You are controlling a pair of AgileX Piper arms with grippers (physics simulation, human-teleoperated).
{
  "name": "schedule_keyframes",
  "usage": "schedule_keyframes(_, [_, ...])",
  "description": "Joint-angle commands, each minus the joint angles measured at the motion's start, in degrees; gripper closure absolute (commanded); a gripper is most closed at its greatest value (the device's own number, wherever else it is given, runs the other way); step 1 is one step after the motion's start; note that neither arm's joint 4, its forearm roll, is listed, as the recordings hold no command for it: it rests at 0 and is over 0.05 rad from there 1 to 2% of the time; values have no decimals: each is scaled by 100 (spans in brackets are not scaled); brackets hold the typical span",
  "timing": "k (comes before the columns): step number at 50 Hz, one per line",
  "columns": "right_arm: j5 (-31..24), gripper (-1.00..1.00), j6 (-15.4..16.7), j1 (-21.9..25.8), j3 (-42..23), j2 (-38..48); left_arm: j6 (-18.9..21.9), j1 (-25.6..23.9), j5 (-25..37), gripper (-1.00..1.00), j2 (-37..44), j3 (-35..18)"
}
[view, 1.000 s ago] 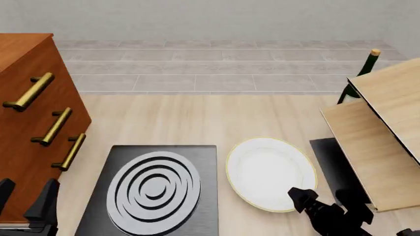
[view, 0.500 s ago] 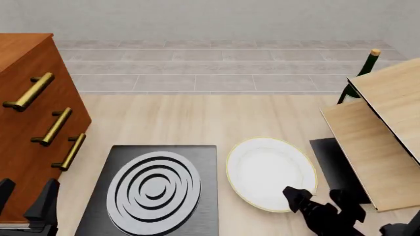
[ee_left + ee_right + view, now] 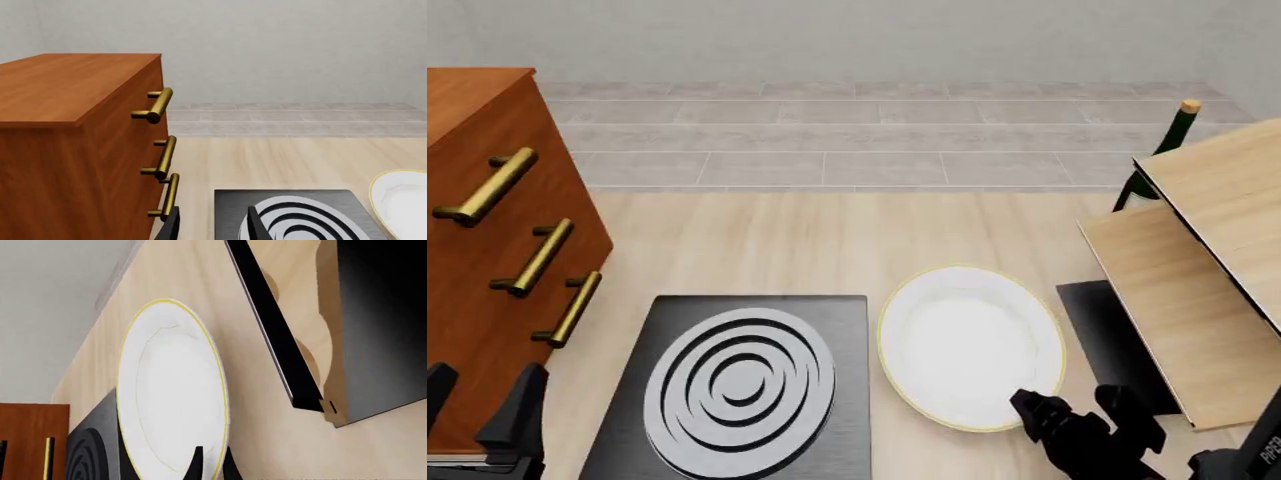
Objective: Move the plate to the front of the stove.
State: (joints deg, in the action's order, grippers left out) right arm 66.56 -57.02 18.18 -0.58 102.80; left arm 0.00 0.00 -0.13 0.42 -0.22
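The plate (image 3: 970,347) is round and white with a thin gold rim, and lies on the wooden table just right of the stove (image 3: 741,385). The stove is a black square slab with a grey ringed burner. My right gripper (image 3: 1036,408) is at the plate's near right rim. In the right wrist view its fingers (image 3: 212,465) pinch the rim of the plate (image 3: 173,390), with the stove (image 3: 93,455) beyond. My left gripper (image 3: 481,415) hangs open and holding nothing near the stove's left corner. In the left wrist view it (image 3: 213,227) faces the stove (image 3: 300,220), with the plate (image 3: 403,200) at the edge.
A brown drawer cabinet (image 3: 494,250) with brass handles stands at the left. A light wooden cabinet (image 3: 1201,280) overhangs the right side above a thin dark mat (image 3: 1101,330). A green bottle (image 3: 1168,135) stands behind it.
The right gripper dropped slightly toward the near edge, and the plate has shifted a little to the left, toward the stove. The left arm has not moved.
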Motion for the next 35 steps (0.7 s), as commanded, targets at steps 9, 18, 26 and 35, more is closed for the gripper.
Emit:
schedule_keyframes(9, [-559, 100, -46, -88, 49, -427, 0, 0, 0, -100, 0, 0])
schedule_keyframes(18, [-1541, 100, 136, -430, 15, -1623, 0, 0, 0, -100, -2, 0])
schedule_keyframes(26, [-2570, 100, 243, -584, -160, -2717, 0, 0, 0, -100, 0, 0])
schedule_keyframes(35, [-3313, 100, 296, -612, -321, -3480, 0, 0, 0, -100, 0, 0])
